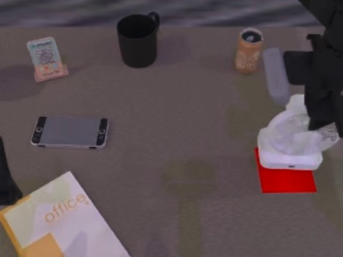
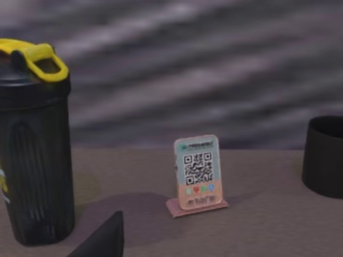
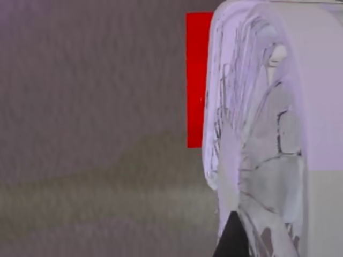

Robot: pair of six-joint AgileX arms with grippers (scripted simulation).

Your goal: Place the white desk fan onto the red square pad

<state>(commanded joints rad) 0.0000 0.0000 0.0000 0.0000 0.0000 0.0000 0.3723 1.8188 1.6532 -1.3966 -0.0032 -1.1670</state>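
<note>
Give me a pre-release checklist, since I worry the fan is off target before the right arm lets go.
1. White desk fan over the red square pad: partly; its base covers only the pad's far edge. Not ok.
2. Right gripper at the fan: ok; finger state cannot tell.
3. Base resting flat: cannot tell.
4. Grey part of the right arm clear of the fan: close behind it. Cannot tell.
5. Left arm parked at the table's left edge: ok.
</note>
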